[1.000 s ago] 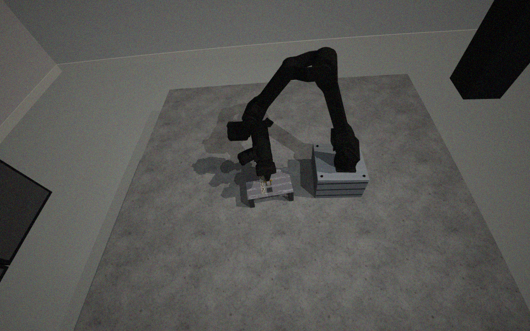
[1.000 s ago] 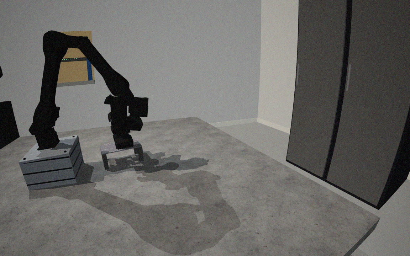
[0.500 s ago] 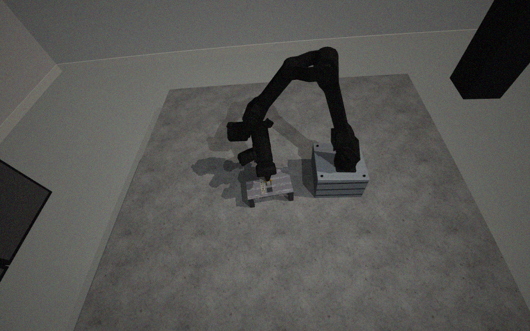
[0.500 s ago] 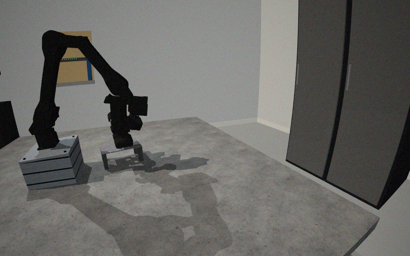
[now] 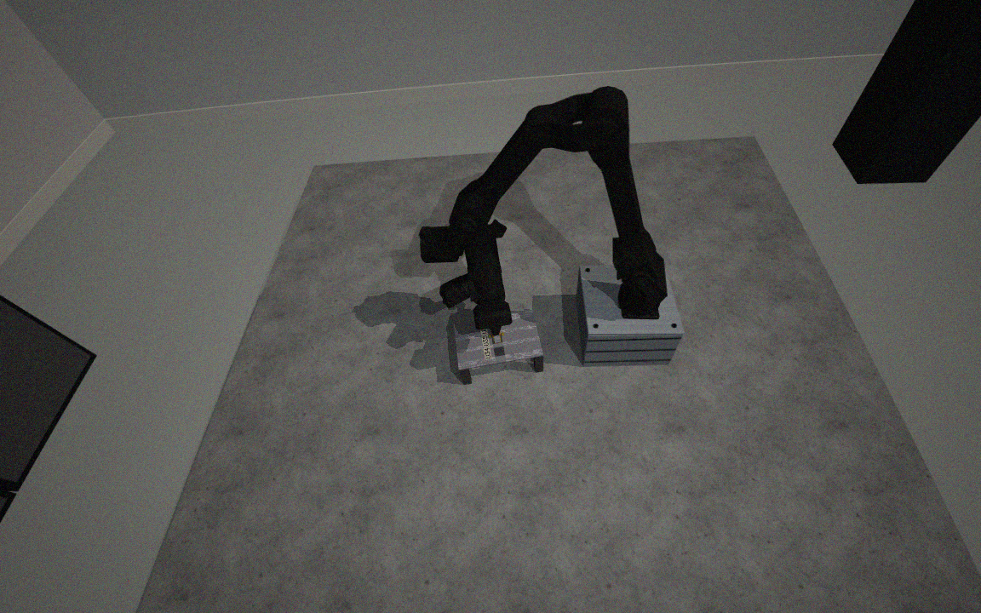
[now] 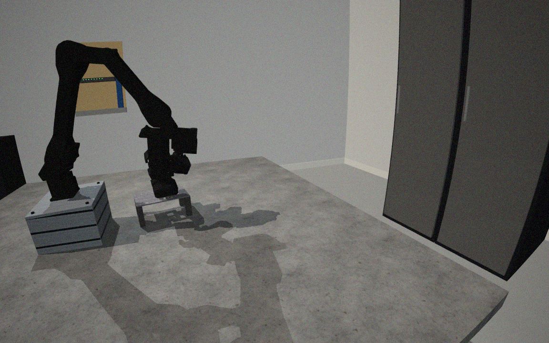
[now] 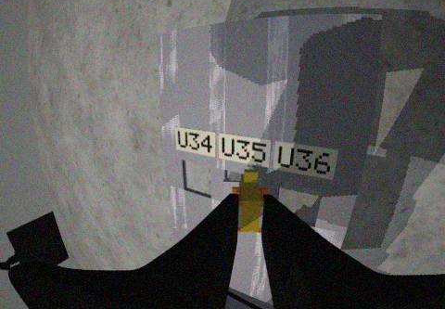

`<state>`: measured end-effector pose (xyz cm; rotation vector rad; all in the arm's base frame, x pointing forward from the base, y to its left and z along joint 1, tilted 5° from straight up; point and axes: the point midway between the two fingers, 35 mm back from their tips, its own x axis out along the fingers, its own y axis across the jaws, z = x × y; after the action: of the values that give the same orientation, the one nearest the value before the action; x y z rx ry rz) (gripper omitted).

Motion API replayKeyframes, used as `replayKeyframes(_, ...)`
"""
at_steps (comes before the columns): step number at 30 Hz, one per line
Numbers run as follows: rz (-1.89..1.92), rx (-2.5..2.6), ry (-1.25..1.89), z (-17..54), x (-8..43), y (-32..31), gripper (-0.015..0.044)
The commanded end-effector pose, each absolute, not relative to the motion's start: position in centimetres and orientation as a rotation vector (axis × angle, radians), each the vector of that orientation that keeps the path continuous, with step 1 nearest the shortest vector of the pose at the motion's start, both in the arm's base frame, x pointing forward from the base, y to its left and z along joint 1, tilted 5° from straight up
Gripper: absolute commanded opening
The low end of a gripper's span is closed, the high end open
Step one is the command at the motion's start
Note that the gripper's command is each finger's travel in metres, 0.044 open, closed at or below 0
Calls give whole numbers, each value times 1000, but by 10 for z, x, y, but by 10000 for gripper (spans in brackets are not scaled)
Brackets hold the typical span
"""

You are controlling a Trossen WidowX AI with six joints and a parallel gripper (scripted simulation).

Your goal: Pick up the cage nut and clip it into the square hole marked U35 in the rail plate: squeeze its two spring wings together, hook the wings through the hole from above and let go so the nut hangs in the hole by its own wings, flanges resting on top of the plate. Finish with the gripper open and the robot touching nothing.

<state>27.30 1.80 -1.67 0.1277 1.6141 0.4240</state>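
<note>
the claw [image 5: 496, 332] [image 6: 166, 196] [image 7: 250, 203] points down, its two fingers closed on the nut [image 7: 250, 202], which is yellow with orange edges and sits between the fingertips. just beyond the tips, in the wrist view, is the u35 label [image 7: 244, 150] on the plate [image 5: 519, 346] [image 6: 143, 199] [image 7: 190, 77], with part of a square hole showing beside the nut. whether the nut's wings are in that hole, i cannot tell. the u34 label [image 7: 195, 141] and the u36 label [image 7: 306, 160] lie to either side of u35. the plate stands on legs below the claw, on the table [image 5: 524, 472] [image 6: 331, 256]. well apart from the claw, the arm's base [image 5: 631, 346] [image 6: 65, 232] is a grey block.
</note>
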Motion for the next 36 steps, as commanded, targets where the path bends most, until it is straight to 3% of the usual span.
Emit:
replayKeyframes(1, 412, 116, 1611, -16, 273, 19, 25)
replayKeyframes(36, 382, 85, 1611, -16, 273, 20, 25)
